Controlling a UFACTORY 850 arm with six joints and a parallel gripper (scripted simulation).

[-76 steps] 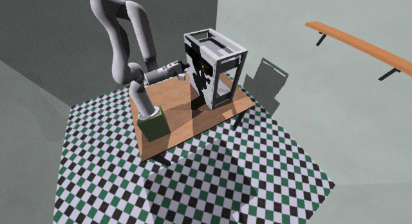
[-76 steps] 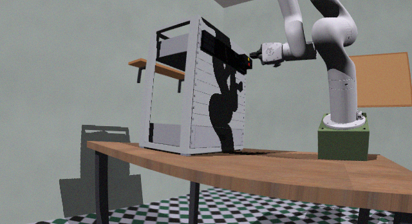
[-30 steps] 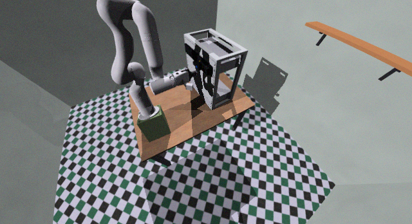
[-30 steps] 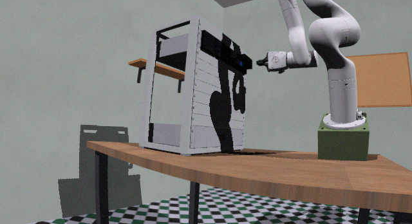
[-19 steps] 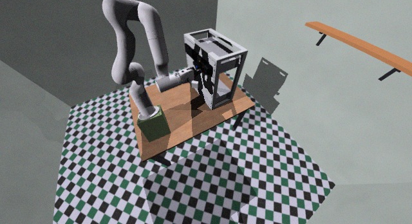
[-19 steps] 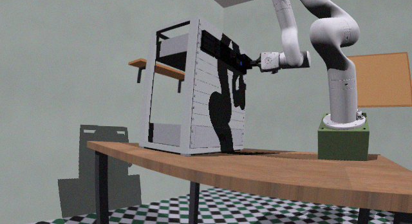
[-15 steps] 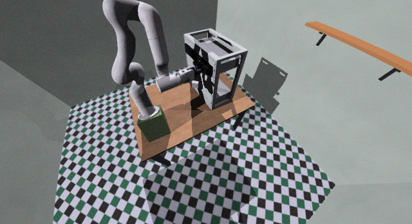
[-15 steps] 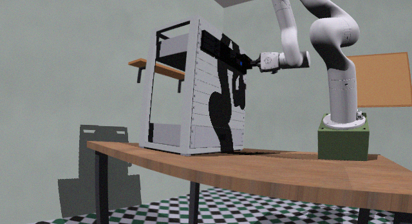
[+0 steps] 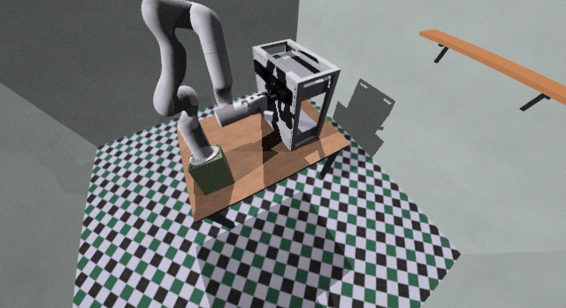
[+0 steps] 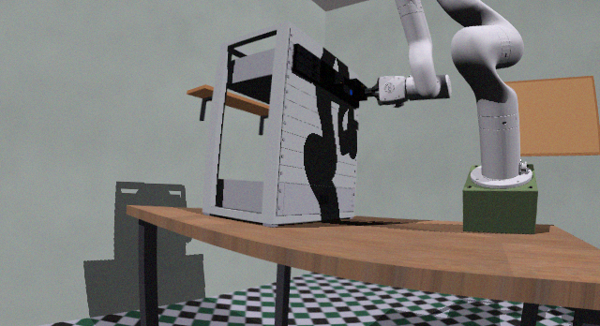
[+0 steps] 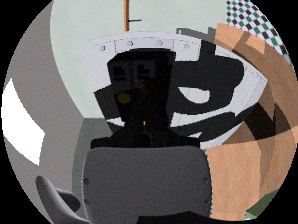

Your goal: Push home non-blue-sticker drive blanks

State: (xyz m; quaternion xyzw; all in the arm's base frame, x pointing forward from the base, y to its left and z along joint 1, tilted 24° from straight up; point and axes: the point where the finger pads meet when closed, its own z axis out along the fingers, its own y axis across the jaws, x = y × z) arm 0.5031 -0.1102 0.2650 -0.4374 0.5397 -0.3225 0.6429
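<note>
The white rack (image 9: 334, 73) (image 10: 277, 129) (image 11: 143, 44) stands upright on the wooden table (image 9: 248, 166) (image 10: 375, 251). The black storage chassis (image 10: 319, 70) (image 11: 140, 79) sits in its upper front, and some blanks stand out of it towards the arm. A blue sticker (image 10: 351, 92) shows on the outermost blank in the exterior view. A yellow sticker (image 11: 124, 98) shows in the wrist view, up and left of the fingers. My gripper (image 9: 268, 95) (image 10: 372, 92) (image 11: 144, 100) is shut and empty. It points level at the chassis front, with its tips at or touching a protruding blank. I cannot tell which sticker that blank carries.
The arm's green base block (image 9: 212, 173) (image 10: 499, 209) stands on the table's near end. A grey shadow falls on the wall behind the table. An orange shelf (image 9: 495, 62) hangs on the wall. The arm casts dark shadows on the rack front.
</note>
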